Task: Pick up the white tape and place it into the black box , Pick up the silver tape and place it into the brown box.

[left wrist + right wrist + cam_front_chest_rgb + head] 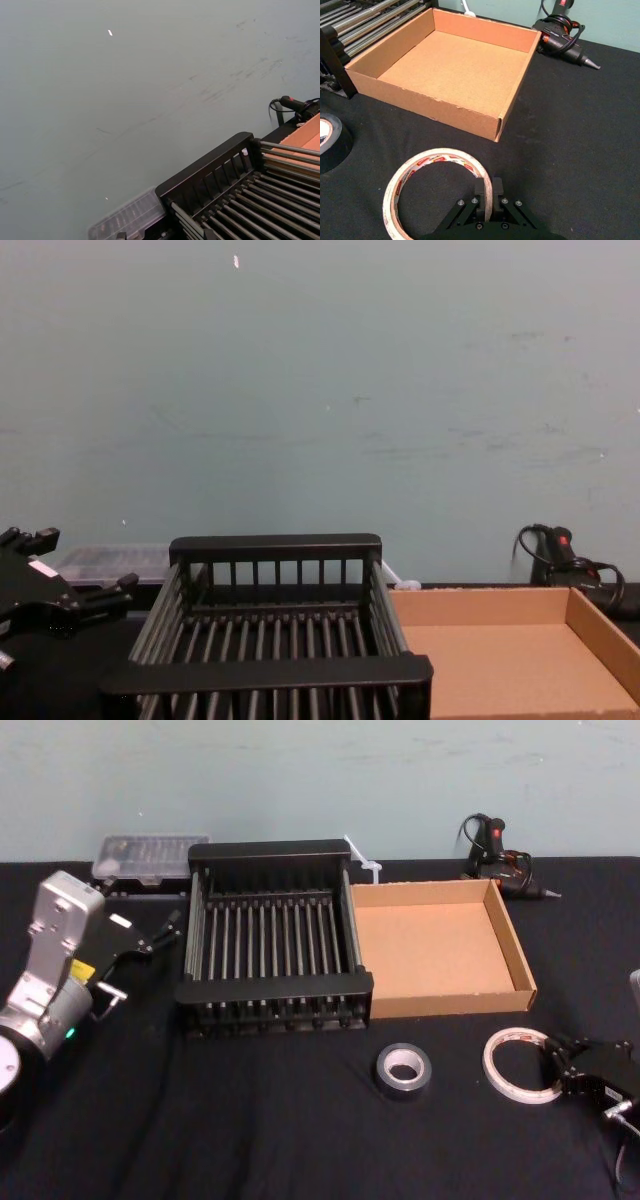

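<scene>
The white tape [507,1072] lies flat on the black cloth at the front right, red marks on its inner ring [420,167]. My right gripper [549,1060] is shut on its right-hand rim, one finger inside the ring and one outside [488,189]. The silver tape [403,1070] sits on the cloth to the left of it, and its edge shows in the right wrist view [332,145]. The black box [270,988] stands in the middle, with the brown box [450,1005] touching its right side. My left gripper [165,928] hangs open beside the crate's left wall.
A glue gun [500,860] lies behind the brown box at the back right. A clear plastic case [150,855] rests behind the crate's left corner. A small white object [365,868] pokes up behind the crate. Bare cloth runs along the table front.
</scene>
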Robot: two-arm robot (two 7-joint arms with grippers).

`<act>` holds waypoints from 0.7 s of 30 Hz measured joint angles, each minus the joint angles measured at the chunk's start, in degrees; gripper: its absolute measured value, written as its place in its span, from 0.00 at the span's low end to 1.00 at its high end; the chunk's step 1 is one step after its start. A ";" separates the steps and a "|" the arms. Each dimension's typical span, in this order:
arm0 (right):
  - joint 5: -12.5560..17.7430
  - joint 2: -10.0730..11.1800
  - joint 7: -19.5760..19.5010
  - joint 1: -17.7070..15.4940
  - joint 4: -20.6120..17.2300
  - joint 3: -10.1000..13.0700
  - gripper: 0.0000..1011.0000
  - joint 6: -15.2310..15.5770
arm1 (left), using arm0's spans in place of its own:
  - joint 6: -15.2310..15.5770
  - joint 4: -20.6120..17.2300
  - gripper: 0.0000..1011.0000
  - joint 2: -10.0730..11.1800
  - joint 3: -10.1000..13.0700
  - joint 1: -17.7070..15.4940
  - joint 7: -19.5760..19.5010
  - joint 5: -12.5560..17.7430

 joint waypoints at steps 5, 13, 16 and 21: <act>0.00 0.00 0.00 0.00 0.00 0.00 0.09 0.00 | 0.00 0.00 0.99 0.00 0.00 0.00 0.00 0.00; -0.10 -0.14 0.29 -0.12 0.00 0.21 0.09 -0.23 | 0.00 0.00 0.99 0.00 0.00 0.00 0.00 0.00; -0.44 -0.46 0.95 -0.59 -0.29 0.76 0.09 -1.46 | 0.00 0.00 0.99 0.00 0.00 0.00 0.00 0.00; -0.84 -1.12 2.29 -1.63 -1.11 1.88 0.09 -4.45 | 0.00 0.00 0.99 0.00 0.00 0.00 0.00 0.00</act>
